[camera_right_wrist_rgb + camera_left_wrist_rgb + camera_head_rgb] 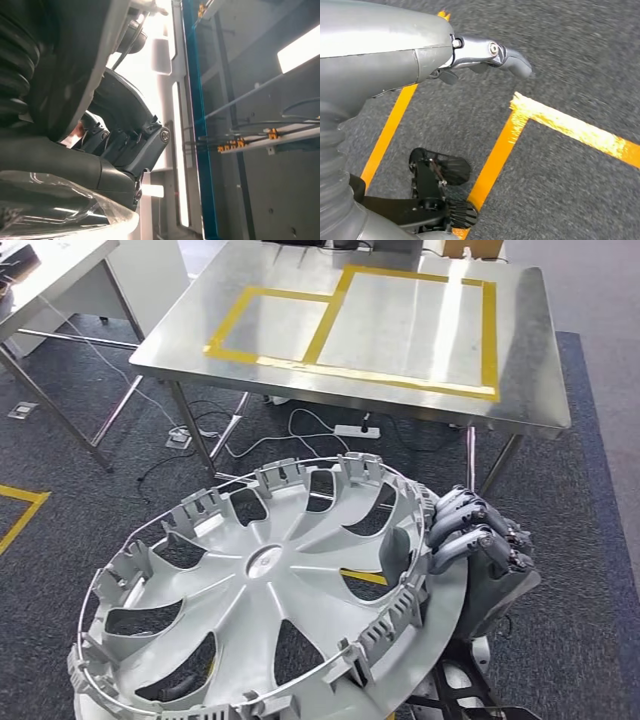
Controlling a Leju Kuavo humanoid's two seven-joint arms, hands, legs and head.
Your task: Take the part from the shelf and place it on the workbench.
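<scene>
1. The step in hand looks like the carry: the part (pixel 264 600), a large silver wheel cover with curved spokes and a ring of clips around its rim, is off any shelf and held low in front of the robot, back side up and slightly tilted, short of the counter (pixel 528 360).

2. The right hand (pixel 472 535) grips the part's rim on the robot's right side, its fingers (pixel 460 515) curled over the edge and clamped on it. The right wrist view shows the same hold from close behind, the thumb pressed against the pale curve of the part.

3. The left hand (pixel 433 50) shows in the left wrist view over dark carpet; one finger (pixel 508 55) lies stretched out, and this hand does not bear on the part.

4. The next move probably calls for closing the remaining gap, lifting the part above the counter's near edge, and setting it flat inside one of the rectangles of yellow tape (pixel 332 320). The part is broad, so it must stay level and clear the edge.

5. The counter is bare brushed steel on thin metal legs, shiny and probably slippery, with the two taped rectangles side by side.

6. Under it, on grey carpet (pixel 581 540), lie a white power strip (pixel 356 429) and loose cables. A second table (pixel 53 280) stands to the left, and yellow floor tape (pixel 561 125) marks the carpet.
</scene>
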